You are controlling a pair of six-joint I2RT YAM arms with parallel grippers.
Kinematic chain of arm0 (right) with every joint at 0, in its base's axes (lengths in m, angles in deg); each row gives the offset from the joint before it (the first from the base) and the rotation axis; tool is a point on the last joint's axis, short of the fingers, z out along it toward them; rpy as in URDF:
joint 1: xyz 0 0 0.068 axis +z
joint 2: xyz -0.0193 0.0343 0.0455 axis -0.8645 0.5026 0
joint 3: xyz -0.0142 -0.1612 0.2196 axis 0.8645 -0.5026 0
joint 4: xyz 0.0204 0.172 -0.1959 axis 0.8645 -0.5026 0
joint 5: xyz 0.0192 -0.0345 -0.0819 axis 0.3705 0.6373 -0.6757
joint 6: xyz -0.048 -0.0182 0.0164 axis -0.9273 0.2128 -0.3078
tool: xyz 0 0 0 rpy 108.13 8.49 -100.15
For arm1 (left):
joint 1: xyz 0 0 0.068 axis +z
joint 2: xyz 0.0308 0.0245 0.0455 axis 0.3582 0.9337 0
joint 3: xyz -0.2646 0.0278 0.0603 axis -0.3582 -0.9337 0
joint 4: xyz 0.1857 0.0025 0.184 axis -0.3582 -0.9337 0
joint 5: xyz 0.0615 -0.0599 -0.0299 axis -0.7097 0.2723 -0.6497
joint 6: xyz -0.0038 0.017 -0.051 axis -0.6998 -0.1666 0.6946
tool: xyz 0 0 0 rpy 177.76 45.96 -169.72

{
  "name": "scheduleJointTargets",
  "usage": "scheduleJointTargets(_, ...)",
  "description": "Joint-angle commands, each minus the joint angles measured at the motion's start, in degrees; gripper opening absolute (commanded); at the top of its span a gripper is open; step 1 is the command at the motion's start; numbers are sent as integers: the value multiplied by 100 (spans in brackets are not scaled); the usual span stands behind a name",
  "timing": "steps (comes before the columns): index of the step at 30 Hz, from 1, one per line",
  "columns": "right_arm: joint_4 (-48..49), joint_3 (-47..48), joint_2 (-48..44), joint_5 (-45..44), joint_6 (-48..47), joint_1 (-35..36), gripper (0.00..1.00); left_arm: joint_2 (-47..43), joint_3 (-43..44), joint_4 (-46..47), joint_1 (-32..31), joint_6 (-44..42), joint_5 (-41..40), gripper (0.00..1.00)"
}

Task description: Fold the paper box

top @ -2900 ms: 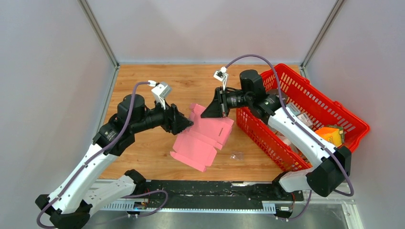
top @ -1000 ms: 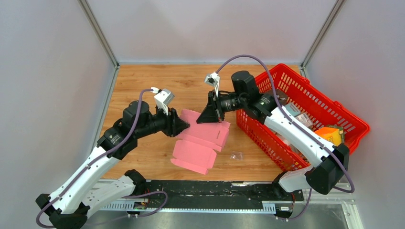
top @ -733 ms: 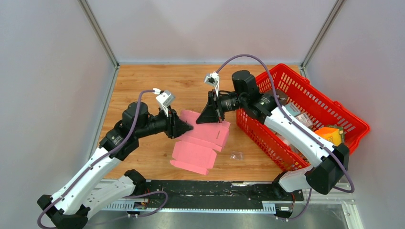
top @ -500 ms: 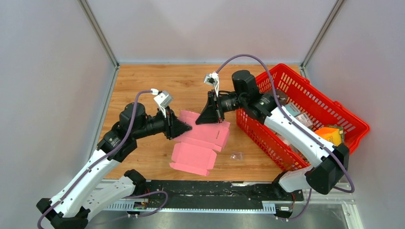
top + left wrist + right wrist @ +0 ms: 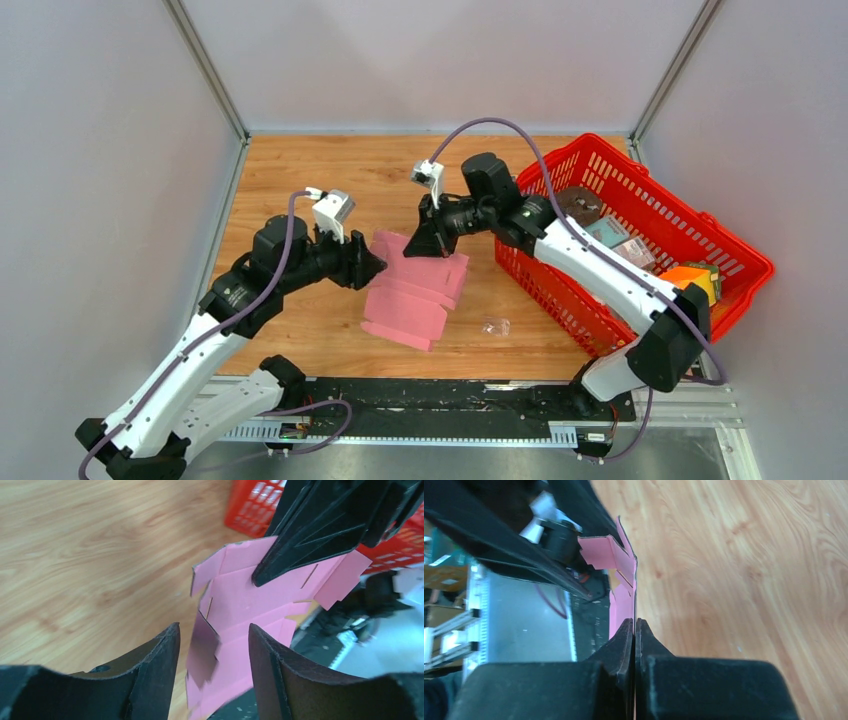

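**1. Table** [image 5: 290, 180]: the wooden top is carrying the whole work area.

**2. Red basket** [image 5: 640, 195]: it is sitting at the table's right side with assorted goods inside. It is taking no part in this step.

**3. Paper box** [image 5: 415, 290]: the pink blank, partly creased, is hanging tilted over the table's middle, between the two grippers. Whether its lower edge is touching the wood cannot be told.

**4. Right gripper** [image 5: 634, 622]: the jaws are pressing together on the blank's upper edge and carrying it.

**5. Left gripper** [image 5: 214, 627]: the jaws are standing apart, straddling a small side flap without touching it.
- Advice: it should probably be closing on the flap near its crease, not at the tip.
- It should then be turning the flap along the die-cut line while the right grip is anchoring the main panel.
- Pulling outward is likely to buckle the thin card.

**6. Clear scrap** [image 5: 494, 326]: it is lying on the wood near the basket.
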Motion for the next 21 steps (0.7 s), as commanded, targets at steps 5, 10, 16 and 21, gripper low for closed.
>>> scheduleJointTargets(5,-244,183,824,-868,-968,206,0,-709,-163,318,37,-985,-1977,54)
scheduleJointTargets(10,-76,87,1044,-1033,-1329,364,0,-25,256,24,186,72,-1738,54)
scheduleJointTargets(16,-68,17,1168,-1693,-1434,496,0,908,784,-735,1048,2263,-368,54)
scheduleJointTargets(21,73,-89,1080,-1948,-1434,663,0,759,495,-454,1092,3091,-428,54)
